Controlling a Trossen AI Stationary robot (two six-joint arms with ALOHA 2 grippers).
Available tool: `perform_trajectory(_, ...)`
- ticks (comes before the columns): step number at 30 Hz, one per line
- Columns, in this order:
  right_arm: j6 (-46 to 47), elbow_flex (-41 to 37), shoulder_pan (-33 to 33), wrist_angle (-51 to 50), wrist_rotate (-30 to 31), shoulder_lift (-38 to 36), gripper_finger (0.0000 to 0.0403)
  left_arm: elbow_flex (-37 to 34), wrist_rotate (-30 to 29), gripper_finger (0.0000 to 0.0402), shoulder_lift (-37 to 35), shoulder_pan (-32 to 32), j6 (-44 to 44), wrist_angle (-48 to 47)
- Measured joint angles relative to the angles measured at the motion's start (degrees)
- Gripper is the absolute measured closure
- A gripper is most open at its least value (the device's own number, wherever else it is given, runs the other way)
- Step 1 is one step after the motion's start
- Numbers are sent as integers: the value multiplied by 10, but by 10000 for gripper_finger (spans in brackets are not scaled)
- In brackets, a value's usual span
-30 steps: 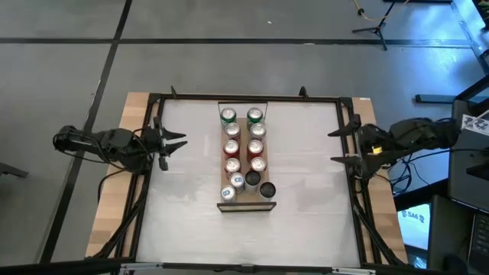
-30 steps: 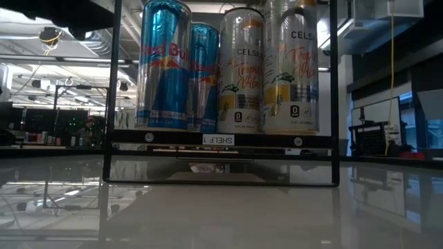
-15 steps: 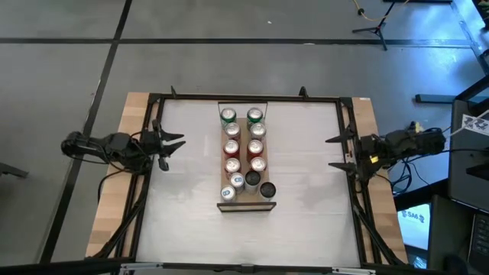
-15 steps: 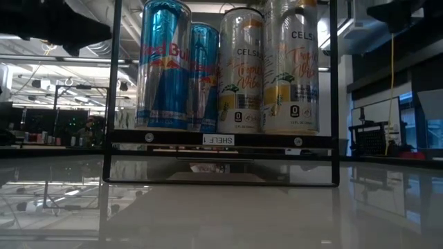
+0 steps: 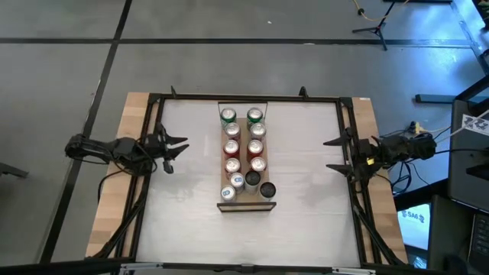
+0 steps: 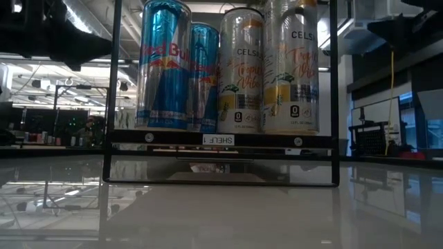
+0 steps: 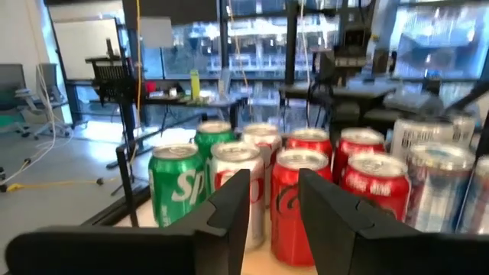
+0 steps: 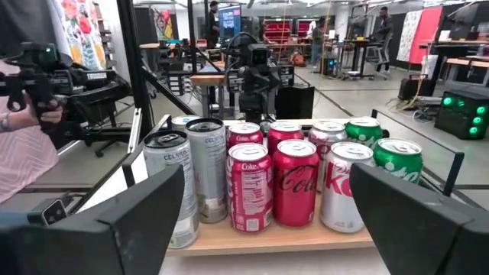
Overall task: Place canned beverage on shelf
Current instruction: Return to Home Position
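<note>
Room: grey floor under a white bench (image 5: 298, 200) with a black frame; desks, stands and screens fill the workshop behind it.
Left edge: the left hand (image 7: 273, 187) sits at the bench's left side, level with the middle of the shelf and well apart from it; its fingers stand a small way apart and grip nothing.
Middle: the shelf (image 8: 283, 235), a light-wood plank with dark frames at its short ends, runs near to far along the centre of the bench.
Left row: far to near, a green can (image 5: 228, 116), a silver can (image 5: 231, 131), two red cans (image 5: 231, 147), then two blue cans (image 6: 165, 66) at the near end.
Right row: green, silver and two red again, then two black-topped cans (image 6: 291, 69) just beside the blue pair.
Cans: all twelve upright and close-packed on the plank.
Right edge: the right hand (image 5: 328, 153) sits at the bench's right side, level with the shelf's middle and well apart from it; its fingers are spread wide and empty.
</note>
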Motion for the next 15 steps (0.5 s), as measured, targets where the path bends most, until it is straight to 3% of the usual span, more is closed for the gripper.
perform_trajectory(7,-16,-34,0,43,37,0,33,-51,0,296,0,0,-1,72)
perform_trajectory(15,-19,-97,0,112,47,0,33,-51,-2,296,0,0,0,71)
